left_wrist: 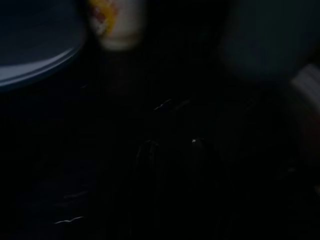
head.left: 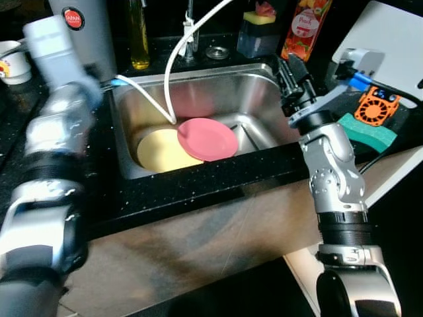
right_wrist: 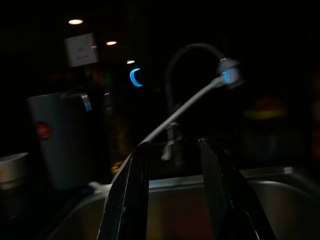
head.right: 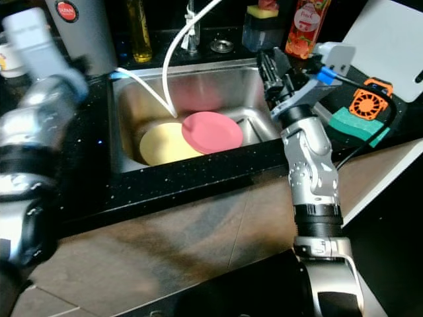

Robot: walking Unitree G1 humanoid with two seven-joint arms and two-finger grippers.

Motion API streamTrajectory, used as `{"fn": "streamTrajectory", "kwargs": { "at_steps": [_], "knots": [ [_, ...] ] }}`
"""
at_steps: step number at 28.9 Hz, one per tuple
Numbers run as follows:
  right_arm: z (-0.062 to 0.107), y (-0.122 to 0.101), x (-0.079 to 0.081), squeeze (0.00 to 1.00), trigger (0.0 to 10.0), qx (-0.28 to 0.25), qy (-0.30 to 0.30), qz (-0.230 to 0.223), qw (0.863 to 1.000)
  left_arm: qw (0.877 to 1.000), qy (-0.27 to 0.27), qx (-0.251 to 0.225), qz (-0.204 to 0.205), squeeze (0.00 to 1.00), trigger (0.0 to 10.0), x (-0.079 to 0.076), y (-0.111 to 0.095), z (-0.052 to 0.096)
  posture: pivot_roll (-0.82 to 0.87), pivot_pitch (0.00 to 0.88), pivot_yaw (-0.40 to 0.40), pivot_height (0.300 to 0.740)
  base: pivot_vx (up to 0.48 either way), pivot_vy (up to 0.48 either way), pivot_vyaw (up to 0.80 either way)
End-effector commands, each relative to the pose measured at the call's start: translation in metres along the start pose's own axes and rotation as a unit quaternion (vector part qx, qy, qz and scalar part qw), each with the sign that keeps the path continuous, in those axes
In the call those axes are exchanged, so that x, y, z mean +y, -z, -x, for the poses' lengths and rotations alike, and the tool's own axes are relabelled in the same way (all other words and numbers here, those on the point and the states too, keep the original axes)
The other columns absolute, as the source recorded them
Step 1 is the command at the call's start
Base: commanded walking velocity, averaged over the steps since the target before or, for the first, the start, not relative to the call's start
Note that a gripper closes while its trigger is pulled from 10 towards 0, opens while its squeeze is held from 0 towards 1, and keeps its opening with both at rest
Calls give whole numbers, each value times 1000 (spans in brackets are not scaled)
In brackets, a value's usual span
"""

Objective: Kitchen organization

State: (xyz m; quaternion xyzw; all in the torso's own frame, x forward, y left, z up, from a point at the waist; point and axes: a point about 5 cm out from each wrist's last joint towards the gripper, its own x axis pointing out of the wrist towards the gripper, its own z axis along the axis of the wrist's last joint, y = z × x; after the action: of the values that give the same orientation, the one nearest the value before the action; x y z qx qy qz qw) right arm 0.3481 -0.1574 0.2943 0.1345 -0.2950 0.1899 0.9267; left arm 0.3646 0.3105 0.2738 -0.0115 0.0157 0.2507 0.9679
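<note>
A pink plate [head.left: 207, 138] lies in the steel sink [head.left: 261, 79], overlapping a yellow plate [head.left: 162, 150] to its left. My right gripper [head.left: 291, 70] is raised at the sink's right rim, above and to the right of the pink plate. In the right wrist view this gripper [right_wrist: 170, 146] is open with nothing between its fingers, pointing across the basin toward the faucet [right_wrist: 192, 55]. My left arm [head.left: 56, 132] reaches up over the dark counter left of the sink. The dark left wrist view shows my left gripper [left_wrist: 170, 150] near a printed cup [left_wrist: 117, 22].
A white hose [head.left: 173, 72] loops down into the sink. Behind the sink stand a grey canister [head.left: 82, 26], a yellow bottle [head.left: 139, 36], a sponge holder [head.left: 256, 33] and a peach juice bottle [head.left: 305, 26]. On the right lie a green sponge [head.left: 370, 129], an orange device [head.left: 375, 105] and a white board [head.left: 396, 33].
</note>
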Motion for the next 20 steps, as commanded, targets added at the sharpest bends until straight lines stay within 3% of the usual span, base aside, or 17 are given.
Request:
{"fn": "streamTrajectory", "kwargs": {
  "at_steps": [1, 4, 6, 10, 15, 17, 19, 20],
  "knots": [
    [-1, 4, 11, 0, 10000, 5, -24, -13, 1000, 999, -21, 14, -48, 0, 10000, 20, -4, 1, 179, 94, -74, 740, 0, 0, 0],
    [-1, 9, 15, 0, 10000, 10, -30, -18, 999, 998, -31, 38, -45, 0, 10000, 32, 5, -1, 179, 94, -74, 740, 0, 0, 0],
    [-1, 9, 15, 0, 10000, 10, -30, -18, 999, 998, -31, 38, -45, 0, 10000, 32, 5, -1, 179, 94, -74, 740, 0, 0, 0],
    [-2, 13, 22, 0, 10000, 17, -36, -28, 999, 995, -36, 82, -34, 0, 10000, 45, 24, -2, 191, 98, -69, 740, 0, 0, 0],
    [1, 12, 20, 0, 10000, 18, -32, -32, 999, 993, -14, 112, -14, 0, 10000, 47, 28, 2, 190, 95, -62, 740, 0, 0, 0],
    [2, 10, 18, 0, 10000, 18, -30, -29, 999, 991, 3, 132, 19, 0, 8784, 48, 31, 3, 189, 92, -58, 740, 0, 0, 0],
    [2, 10, 18, 0, 10000, 18, -31, -27, 999, 990, 8, 137, 29, 0, 8784, 49, 32, 3, 189, 92, -58, 740, 0, 0, 0],
    [1, 9, 19, 0, 10000, 17, -33, -26, 999, 988, 23, 145, 45, 0, 6000, 49, 33, 3, 189, 92, -58, 740, 0, 0, 0]
  ]
}}
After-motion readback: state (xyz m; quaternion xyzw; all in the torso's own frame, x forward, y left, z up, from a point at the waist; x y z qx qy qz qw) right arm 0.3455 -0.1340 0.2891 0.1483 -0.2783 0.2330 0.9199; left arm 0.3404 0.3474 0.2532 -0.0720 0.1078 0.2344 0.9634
